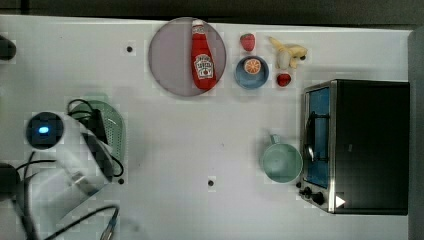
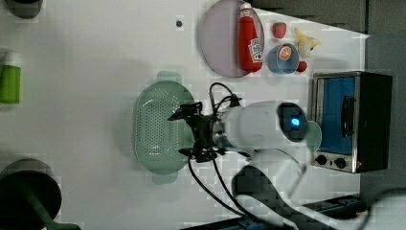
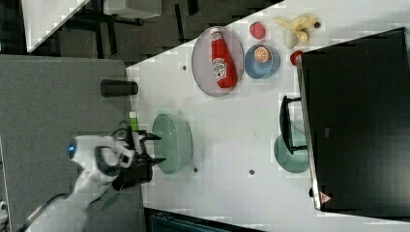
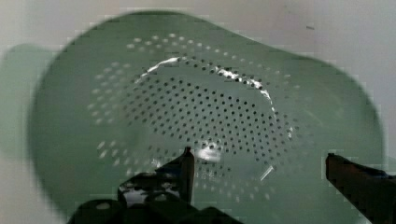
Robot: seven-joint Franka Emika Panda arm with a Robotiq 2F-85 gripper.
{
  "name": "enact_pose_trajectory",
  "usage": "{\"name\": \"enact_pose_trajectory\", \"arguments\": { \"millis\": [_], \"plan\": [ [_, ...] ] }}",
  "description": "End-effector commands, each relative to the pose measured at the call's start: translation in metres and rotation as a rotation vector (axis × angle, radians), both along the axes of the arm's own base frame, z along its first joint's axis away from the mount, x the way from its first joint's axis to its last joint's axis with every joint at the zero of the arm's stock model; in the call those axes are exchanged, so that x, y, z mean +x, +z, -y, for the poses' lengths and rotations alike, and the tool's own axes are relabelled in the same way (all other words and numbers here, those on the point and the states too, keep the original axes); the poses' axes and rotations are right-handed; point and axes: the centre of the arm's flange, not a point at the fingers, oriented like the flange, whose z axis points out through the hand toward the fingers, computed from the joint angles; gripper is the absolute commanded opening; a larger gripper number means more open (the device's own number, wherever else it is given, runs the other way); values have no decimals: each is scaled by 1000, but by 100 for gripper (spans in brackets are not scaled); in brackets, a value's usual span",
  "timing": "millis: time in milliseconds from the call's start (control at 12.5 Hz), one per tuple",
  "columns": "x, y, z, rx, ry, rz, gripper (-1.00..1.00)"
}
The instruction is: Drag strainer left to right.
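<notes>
The pale green strainer (image 2: pixel 153 127) stands on the white table at the top view's left, where my arm covers part of the strainer (image 1: pixel 114 131). Its holed bottom and one rim tab appear in the wrist view as the strainer (image 4: pixel 205 107). My gripper (image 2: pixel 186 133) hangs open over the side of the bowl nearest the left view's right, its two black fingers spread above the inside. The gripper (image 4: pixel 258 156) has nothing between its fingertips. In the right view the gripper (image 3: pixel 157 149) sits at the strainer's (image 3: pixel 176 142) left rim.
A smooth green mug (image 1: pixel 281 161) stands beside a toaster oven (image 1: pixel 357 145) at the top view's right. A greyish-pink plate (image 1: pixel 167 60) carries a ketchup bottle (image 1: pixel 202 57). Near them are a blue bowl (image 1: pixel 251 72), toy fruit and a banana (image 1: pixel 287 52). A green bottle (image 2: pixel 9 79) stands at the left view's left.
</notes>
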Motion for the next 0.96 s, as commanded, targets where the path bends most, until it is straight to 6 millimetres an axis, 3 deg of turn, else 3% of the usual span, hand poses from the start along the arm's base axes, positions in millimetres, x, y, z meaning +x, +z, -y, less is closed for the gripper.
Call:
{"name": "enact_pose_trajectory", "arguments": {
  "millis": [80,400,960],
  "plan": [
    [2,-30,10,-24,-98,3,100],
    [10,-67,31,-40,-129,0,100],
    [15,-71,74,-87,-185,-1,100]
  ]
}}
